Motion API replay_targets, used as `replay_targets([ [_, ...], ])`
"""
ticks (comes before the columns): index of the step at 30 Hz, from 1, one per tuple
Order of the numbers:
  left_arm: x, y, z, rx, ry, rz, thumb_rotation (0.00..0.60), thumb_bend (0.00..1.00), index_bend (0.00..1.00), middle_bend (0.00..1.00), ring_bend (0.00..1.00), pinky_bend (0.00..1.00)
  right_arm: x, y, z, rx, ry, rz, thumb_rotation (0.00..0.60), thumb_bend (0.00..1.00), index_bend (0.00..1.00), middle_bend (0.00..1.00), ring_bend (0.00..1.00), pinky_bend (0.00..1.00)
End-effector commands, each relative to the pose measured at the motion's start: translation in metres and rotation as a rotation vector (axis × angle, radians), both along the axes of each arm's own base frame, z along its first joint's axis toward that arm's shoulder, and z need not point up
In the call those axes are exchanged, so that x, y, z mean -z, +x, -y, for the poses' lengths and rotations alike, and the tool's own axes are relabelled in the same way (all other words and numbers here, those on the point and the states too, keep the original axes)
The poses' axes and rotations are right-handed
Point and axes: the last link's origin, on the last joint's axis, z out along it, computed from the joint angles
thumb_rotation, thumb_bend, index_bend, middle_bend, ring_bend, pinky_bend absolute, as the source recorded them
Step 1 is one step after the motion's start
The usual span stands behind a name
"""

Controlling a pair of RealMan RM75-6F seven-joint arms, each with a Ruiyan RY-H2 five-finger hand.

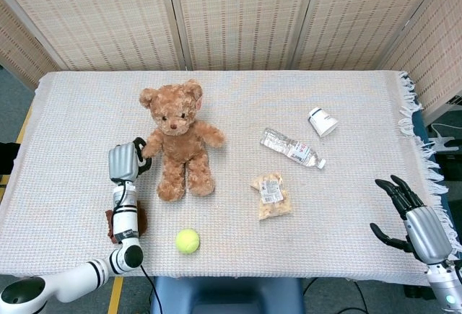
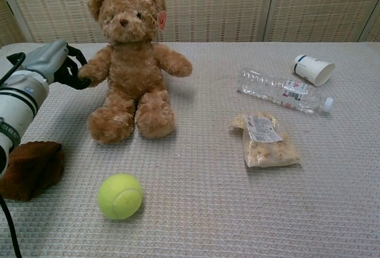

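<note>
A brown teddy bear (image 1: 180, 139) (image 2: 130, 62) sits upright on the left half of the cloth-covered table (image 1: 339, 206). My left hand (image 1: 124, 161) (image 2: 54, 62) is at the bear's side, its dark fingers (image 2: 76, 74) curled around the bear's outstretched paw. My right hand (image 1: 411, 213) hovers off the table's front right corner with fingers spread and nothing in it; the chest view does not show it.
A tennis ball (image 1: 188, 240) (image 2: 120, 196) lies near the front edge. A brown lump (image 2: 32, 169) sits under my left forearm. A snack bag (image 1: 271, 195) (image 2: 265, 140), a lying water bottle (image 1: 292, 147) (image 2: 284, 91) and a tipped paper cup (image 1: 322, 121) (image 2: 313, 69) lie right of centre.
</note>
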Motion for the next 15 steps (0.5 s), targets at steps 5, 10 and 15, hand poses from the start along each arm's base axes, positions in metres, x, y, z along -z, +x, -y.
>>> replay_targets([
  [5,-0.025,-0.012,0.018,0.179,0.064,-0.002,0.6,0.38,0.04,0.17,0.18,0.38,0.0,-0.001,0.001,0.003,0.001,-0.002,0.6,0.19,0.09,0.12,0.0,0.19],
  [10,-0.04,-0.025,0.038,0.25,0.004,-0.032,0.6,0.38,0.0,0.08,0.09,0.29,0.0,-0.001,0.001,0.004,0.004,0.0,0.6,0.19,0.1,0.12,0.0,0.19],
  [15,-0.087,-0.081,0.112,0.301,-0.079,-0.229,0.6,0.38,0.0,0.07,0.07,0.26,-0.001,0.0,-0.001,0.006,-0.01,-0.003,0.6,0.19,0.1,0.12,0.0,0.19],
])
